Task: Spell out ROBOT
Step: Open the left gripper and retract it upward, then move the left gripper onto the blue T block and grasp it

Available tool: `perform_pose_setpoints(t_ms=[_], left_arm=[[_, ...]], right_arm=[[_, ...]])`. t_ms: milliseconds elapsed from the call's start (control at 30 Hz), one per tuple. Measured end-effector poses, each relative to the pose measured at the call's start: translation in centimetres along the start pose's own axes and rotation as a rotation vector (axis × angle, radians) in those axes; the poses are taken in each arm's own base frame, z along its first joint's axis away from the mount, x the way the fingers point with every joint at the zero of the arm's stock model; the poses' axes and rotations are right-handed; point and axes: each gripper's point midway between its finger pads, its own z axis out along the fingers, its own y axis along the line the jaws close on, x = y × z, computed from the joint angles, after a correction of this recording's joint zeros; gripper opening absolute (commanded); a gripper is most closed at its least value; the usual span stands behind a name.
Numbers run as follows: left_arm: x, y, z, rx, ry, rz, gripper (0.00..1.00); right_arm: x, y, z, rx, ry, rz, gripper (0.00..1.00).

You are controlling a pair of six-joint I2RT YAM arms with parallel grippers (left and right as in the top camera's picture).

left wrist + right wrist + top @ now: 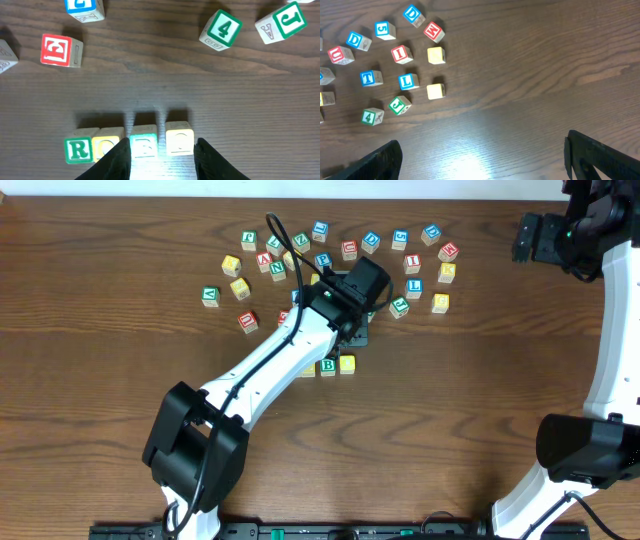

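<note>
**Four letters laid, the T is missing**

In the left wrist view a row of blocks stands at the lower edge of the frame on the counter (160,85). From left to right it has the R block (77,149), the first O block (106,145), the B block (144,145) and the second O block (179,141). They sit side by side and read R-O-B-O, so I judge that four of the five letters are done. Only the T is left, and it must go just to the right of the second O block, where the wood is bare.

The left claw (161,150) hangs over the right part of this row. Its two fingers are spread apart, with the B block and the second O block between them, and it has nothing in its hold. The right claw (485,160) is spread wide and also carries nothing; it is well apart from the row.

The T block (368,77), with a blue letter, lies in the loose group at the left of the right wrist view. The L block (407,81) is near it on the right, and the I block (400,53) is above that. The 4 block (370,116) and the J block (398,105) lie below it, so a claw coming down for the T may brush these neighbours. In the overhead view the left arm (270,360) covers part of the row.
</note>
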Motion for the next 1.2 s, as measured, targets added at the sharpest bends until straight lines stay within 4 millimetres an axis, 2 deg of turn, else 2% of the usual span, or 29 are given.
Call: perform_pose_setpoints(t_ms=[300, 400, 467, 567, 733, 900, 1033, 1200], left_arm=[[-1.4, 1.6, 0.0, 0.052, 0.035, 0.029, 0.49], [-4.0, 2.3, -1.4, 0.079, -0.006, 0.023, 0.49], [-7.0, 2.9, -3.0, 0.103, -0.074, 0.015, 0.49], [-9.9, 3.9, -4.5, 0.122, -0.147, 0.011, 0.49], [-12.2, 6.6, -4.7, 0.107, -0.2, -0.004, 0.49], [-14.0, 6.8, -5.1, 0.121, -0.267, -0.003, 0.49], [-14.3, 6.6, -5.3, 0.126, -0.276, 0.006, 0.49], [-16.3, 5.9, -7.2, 0.152, -0.352, 0.013, 0.49]], right_arm=[[0.0, 0.0, 0.0, 0.0, 0.0, 0.0, 0.99], [0.0, 0.0, 0.0, 0.0, 0.0, 0.0, 0.99], [0.0, 0.0, 0.0, 0.0, 0.0, 0.0, 0.99], [0.0, 0.0, 0.0, 0.0, 0.0, 0.0, 0.99], [0.0, 0.0, 0.0, 0.0, 0.0, 0.0, 0.99], [0.0, 0.0, 0.0, 0.0, 0.0, 0.0, 0.99], [0.0, 0.0, 0.0, 0.0, 0.0, 0.0, 0.99], [0.0, 0.0, 0.0, 0.0, 0.0, 0.0, 0.99]])
